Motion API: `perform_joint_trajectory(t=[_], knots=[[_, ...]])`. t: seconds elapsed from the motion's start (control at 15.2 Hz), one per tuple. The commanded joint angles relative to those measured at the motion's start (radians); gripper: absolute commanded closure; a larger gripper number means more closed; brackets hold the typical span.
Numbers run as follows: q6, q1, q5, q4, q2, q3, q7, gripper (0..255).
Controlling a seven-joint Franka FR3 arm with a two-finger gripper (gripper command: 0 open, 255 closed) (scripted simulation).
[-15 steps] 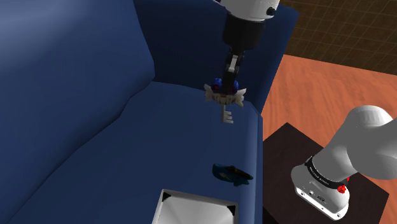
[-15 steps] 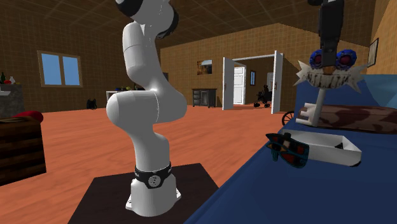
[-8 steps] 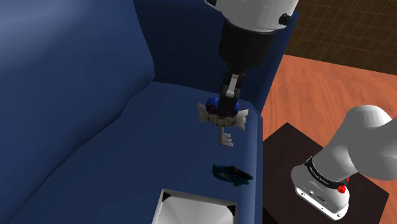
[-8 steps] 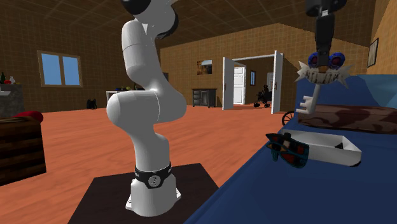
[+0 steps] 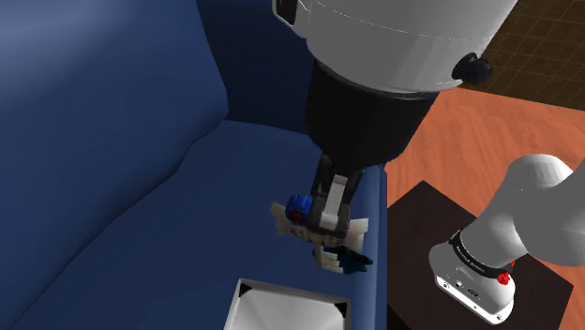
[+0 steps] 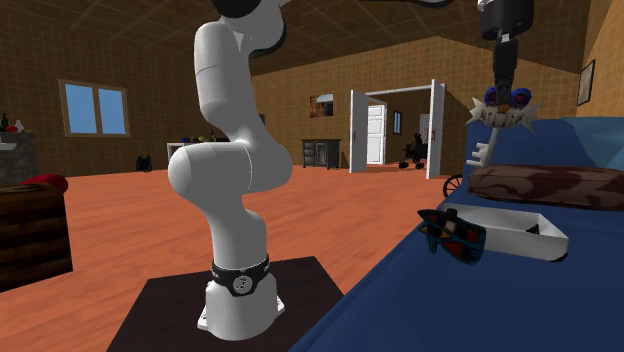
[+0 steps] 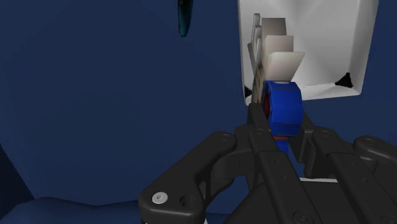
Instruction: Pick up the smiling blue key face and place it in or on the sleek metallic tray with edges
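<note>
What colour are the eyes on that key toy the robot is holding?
Blue eyes on a whitish key face; clearest in the wrist view.

My arm (image 6: 232,150): I rise from my base, fold over high, wrist pointing down.
My gripper (image 5: 325,217): fingers clamped on the key face (image 6: 497,114), held in mid-air.

Shoulder view high beside the stand (image 5: 412,225), looking down the blue sofa (image 5: 112,187), second exterior view low along its seat, wrist view close above the tray (image 7: 331,32) all share
</note>
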Motion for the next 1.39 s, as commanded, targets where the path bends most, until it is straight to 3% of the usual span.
perform_joint_trajectory(t=[0.0, 0.4, 1.32], knots=[[-0.014, 0.013, -0.020, 0.054, 0.042, 0.047, 0.068, 255], [-0.058, 0.073, -0.143, 0.238, 0.224, 0.181, 0.271, 255], [0.139, 0.067, -0.102, 0.002, 0.169, 0.166, 0.244, 255]])
